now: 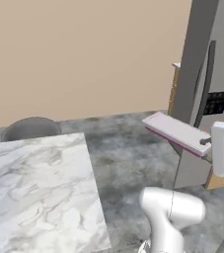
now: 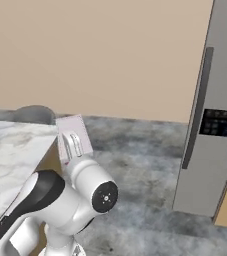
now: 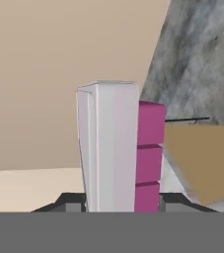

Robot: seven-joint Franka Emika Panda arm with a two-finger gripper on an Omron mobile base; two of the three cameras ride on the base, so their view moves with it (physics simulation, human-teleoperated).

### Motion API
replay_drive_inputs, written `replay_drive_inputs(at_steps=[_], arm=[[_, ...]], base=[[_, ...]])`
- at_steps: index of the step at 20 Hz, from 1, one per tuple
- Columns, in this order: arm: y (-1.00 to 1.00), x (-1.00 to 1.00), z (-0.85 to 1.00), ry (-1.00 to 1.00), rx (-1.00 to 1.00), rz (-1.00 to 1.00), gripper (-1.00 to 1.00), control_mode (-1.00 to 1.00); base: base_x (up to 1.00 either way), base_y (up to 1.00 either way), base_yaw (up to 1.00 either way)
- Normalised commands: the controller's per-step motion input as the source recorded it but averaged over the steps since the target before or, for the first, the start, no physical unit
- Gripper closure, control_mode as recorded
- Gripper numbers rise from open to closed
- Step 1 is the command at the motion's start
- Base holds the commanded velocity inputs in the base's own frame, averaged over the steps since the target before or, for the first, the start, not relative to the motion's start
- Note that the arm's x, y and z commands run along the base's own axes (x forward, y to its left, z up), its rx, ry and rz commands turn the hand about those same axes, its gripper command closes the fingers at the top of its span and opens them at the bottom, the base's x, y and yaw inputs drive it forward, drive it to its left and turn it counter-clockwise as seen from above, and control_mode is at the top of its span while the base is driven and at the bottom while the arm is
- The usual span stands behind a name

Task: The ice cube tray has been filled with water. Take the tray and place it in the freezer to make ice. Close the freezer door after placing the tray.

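Pink-lilac ice cube tray is clamped at one end by the gripper, carried in the air above the grey mottled floor, clear of the marble counter. In the hand view the tray rises straight out from between the finger tips, pale top face on one side, magenta rim cells on the other; the jaws are closed on its near end.

Long axis: in the left base view it runs from the gripper out toward the beige wall, roughly level, free end pointing away from the freezer. In the right base view the tray shows just above the arm's wrist, its far end toward the wall.

Step in hand, as judged: transport toward the freezer. The freezer door with the black recess looks shut, handle untouched, so it likely must be opened before insertion.

To do well: keep the top face level since it holds water, move slowly, swing the free end round with margin from the door, and avoid wrist roll.
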Motion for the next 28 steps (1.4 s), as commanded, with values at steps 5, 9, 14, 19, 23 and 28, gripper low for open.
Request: replay_drive_inputs(at_steps=[5,9,14,19,23,28], arm=[[0.00,0.00,0.00,0.00,0.00,0.00,1.00,1.00],[0.00,0.00,0.00,0.00,0.00,0.00,1.00,1.00],[0.00,0.00,0.00,0.00,0.00,0.00,1.00,1.00],[0.00,0.00,0.00,0.00,0.00,0.00,1.00,1.00],[0.00,0.00,0.00,0.00,0.00,0.00,1.00,1.00],[0.00,0.00,0.00,0.00,0.00,0.00,1.00,1.00]], base=[[0.56,-0.35,0.21],[0.54,-0.49,0.03],[0.59,-0.45,0.00],[0.84,-0.03,-0.01],[0.93,0.03,-0.06],[0.85,0.00,-0.12]])
